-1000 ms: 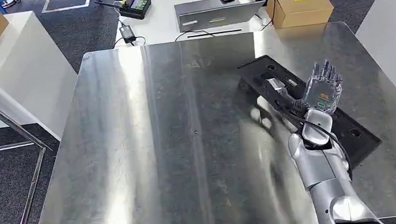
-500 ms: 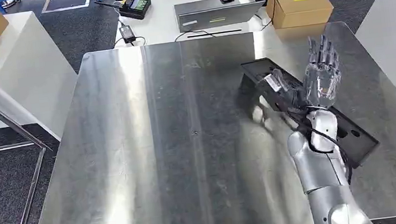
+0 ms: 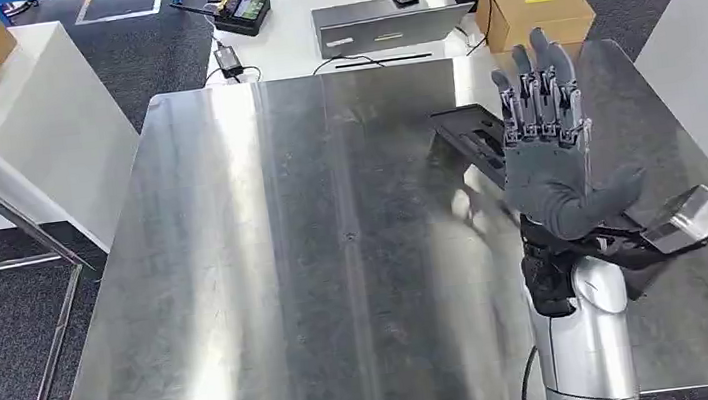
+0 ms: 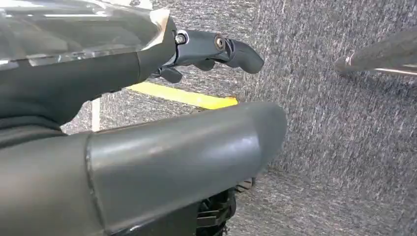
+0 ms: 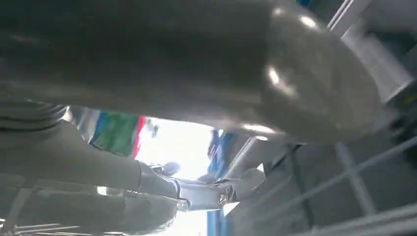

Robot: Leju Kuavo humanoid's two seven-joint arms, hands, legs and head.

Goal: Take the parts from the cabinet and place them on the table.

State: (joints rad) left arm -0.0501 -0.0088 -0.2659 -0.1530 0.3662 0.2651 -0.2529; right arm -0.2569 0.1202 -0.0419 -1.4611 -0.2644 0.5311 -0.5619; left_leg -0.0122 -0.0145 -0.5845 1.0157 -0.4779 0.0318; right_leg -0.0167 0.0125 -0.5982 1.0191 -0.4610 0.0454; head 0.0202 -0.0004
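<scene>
In the head view the right hand [image 3: 548, 153] is raised at right of centre of the frame, palm toward the camera, fingers [image 3: 532, 99] straight, thumb stuck out to the right, holding nothing. Behind it the black part [image 3: 468, 132] lies flat on the steel table [image 3: 316, 255], running from centre right toward the lower right. The left hand [image 4: 147, 147] hangs over grey carpet [image 4: 344, 147]; I cannot tell how its fingers are set
</scene>
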